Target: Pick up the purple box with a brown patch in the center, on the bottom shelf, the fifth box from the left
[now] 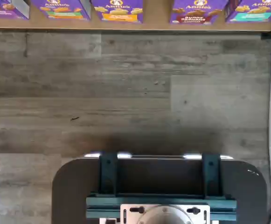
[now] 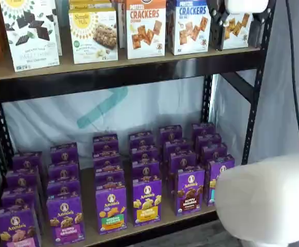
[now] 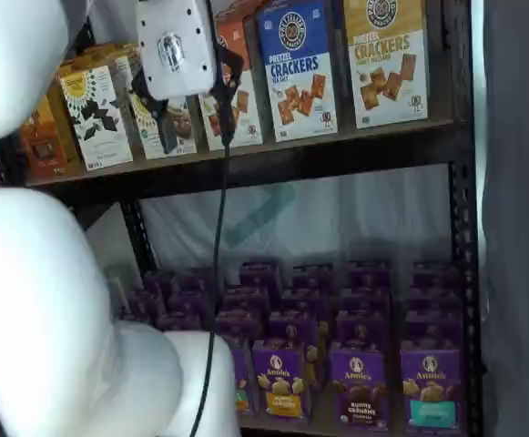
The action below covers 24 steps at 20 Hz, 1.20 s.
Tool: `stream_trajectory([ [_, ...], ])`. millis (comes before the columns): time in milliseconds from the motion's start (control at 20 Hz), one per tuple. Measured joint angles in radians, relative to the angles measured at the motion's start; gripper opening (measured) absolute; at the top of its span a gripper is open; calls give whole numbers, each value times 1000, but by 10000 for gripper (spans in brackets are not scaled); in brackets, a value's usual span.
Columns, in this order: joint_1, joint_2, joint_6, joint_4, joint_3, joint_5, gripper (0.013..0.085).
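Two black fingers of the gripper (image 3: 194,127) show, hanging under its white body up in front of the higher shelf with the cracker boxes (image 3: 298,68) in a shelf view. There's a clear gap between the fingers, so we'd call them apart, and nothing sits between them. A black cable (image 3: 218,264) drops from the body down past the shelf. In a shelf view the gripper (image 2: 234,28) also shows near the top edge against the cracker boxes, but there we can't make out the fingers well.

The purple box (image 2: 190,191) with the brown cookies and brown band stands upright in the front row on the bottom shelf (image 2: 154,221), between a purple box with a yellow centre (image 2: 147,201) and a purple box with a teal band (image 2: 217,177). We see it in both shelf views (image 3: 358,386), and in the wrist view (image 1: 194,12) it lines the shelf edge with its neighbours, with grey wood-look floor (image 1: 126,88) in front. The gripper is well apart from it, way up high, touching nothing

The white arm (image 3: 45,300) fills a big chunk of the foreground
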Motion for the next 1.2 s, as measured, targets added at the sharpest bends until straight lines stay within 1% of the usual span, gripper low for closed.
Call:
stream_trajectory([
  [50,28,-6,16,-31,5,-8,850],
  [100,105,-22,57,-113,22,-33,850],
  [150,146,-31,80,-161,31,-48,850],
  [200,156,-35,89,-178,35,-56,850],
  [400,148,-43,87,-174,48,-72,850],
  [700,124,-61,78,-140,83,-107,850],
  [1000,130,-85,92,-133,137,-160,850],
  [1200,103,-102,77,-106,185,-209,850],
])
